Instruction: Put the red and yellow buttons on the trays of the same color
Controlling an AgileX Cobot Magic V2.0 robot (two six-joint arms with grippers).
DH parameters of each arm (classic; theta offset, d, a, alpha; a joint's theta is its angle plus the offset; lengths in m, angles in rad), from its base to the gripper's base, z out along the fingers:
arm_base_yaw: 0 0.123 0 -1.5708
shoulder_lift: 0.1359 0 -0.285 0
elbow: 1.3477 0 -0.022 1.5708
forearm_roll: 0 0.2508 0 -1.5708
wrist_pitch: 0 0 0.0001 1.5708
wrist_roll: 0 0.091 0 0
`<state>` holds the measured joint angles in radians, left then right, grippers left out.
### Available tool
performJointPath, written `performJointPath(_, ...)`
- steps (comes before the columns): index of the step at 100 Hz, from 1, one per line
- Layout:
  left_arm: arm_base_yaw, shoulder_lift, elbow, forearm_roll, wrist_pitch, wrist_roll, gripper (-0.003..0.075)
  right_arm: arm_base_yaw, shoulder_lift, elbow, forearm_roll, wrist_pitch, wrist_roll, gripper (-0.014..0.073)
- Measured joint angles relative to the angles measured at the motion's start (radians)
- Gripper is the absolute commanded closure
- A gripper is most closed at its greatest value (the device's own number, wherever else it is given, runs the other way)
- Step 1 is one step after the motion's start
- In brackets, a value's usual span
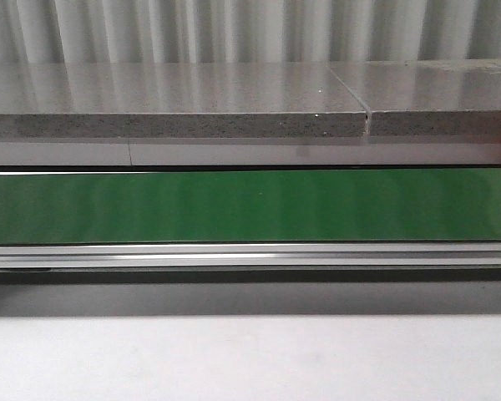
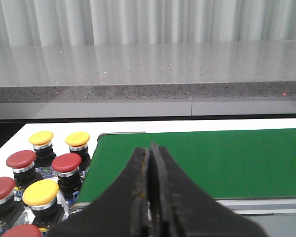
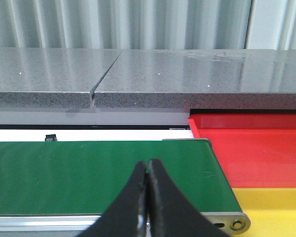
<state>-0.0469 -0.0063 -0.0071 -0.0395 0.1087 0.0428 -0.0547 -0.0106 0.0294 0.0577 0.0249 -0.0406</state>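
Observation:
Several red and yellow push buttons stand in a cluster beside the left end of the green belt (image 2: 197, 158): a red button (image 2: 66, 162), a yellow button (image 2: 77, 138) and others. My left gripper (image 2: 150, 146) is shut and empty over the belt's left end, to the right of the buttons. My right gripper (image 3: 148, 162) is shut and empty over the belt's right end (image 3: 89, 173). The red tray (image 3: 256, 148) and yellow tray (image 3: 271, 210) lie just past that end. Neither gripper shows in the front view.
The green conveyor belt (image 1: 250, 205) runs across the front view with a metal rail (image 1: 250, 253) along its near side. A grey stone ledge (image 1: 175, 109) stands behind it. A belt roller end (image 3: 237, 225) sits by the yellow tray.

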Motion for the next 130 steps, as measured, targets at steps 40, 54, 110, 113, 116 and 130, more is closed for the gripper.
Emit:
performJointPath(40, 0.000, 0.000, 0.000, 0.000, 0.000, 0.000, 0.0741, 0.000, 0.000, 0.000, 0.000, 0.000, 0.000, 0.0695)
performJointPath(54, 0.000, 0.000, 0.000, 0.000, 0.000, 0.000, 0.0741, 0.000, 0.000, 0.000, 0.000, 0.000, 0.000, 0.0695)
performJointPath(110, 0.000, 0.021, -0.101, 0.040, 0.227, 0.000, 0.0741, 0.000, 0.000, 0.000, 0.000, 0.000, 0.000, 0.0695)
performJointPath(113, 0.000, 0.039, -0.122, 0.040, 0.228, 0.000, 0.0741, 0.000, 0.000, 0.000, 0.000, 0.000, 0.000, 0.0695)
performJointPath(116, 0.000, 0.056, -0.143, 0.040, 0.231, 0.000, 0.0741, 0.000, 0.000, 0.000, 0.000, 0.000, 0.000, 0.0695)
performJointPath(130, 0.000, 0.158, -0.253, 0.040, 0.241, 0.000, 0.0741, 0.000, 0.000, 0.000, 0.000, 0.000, 0.000, 0.0695)
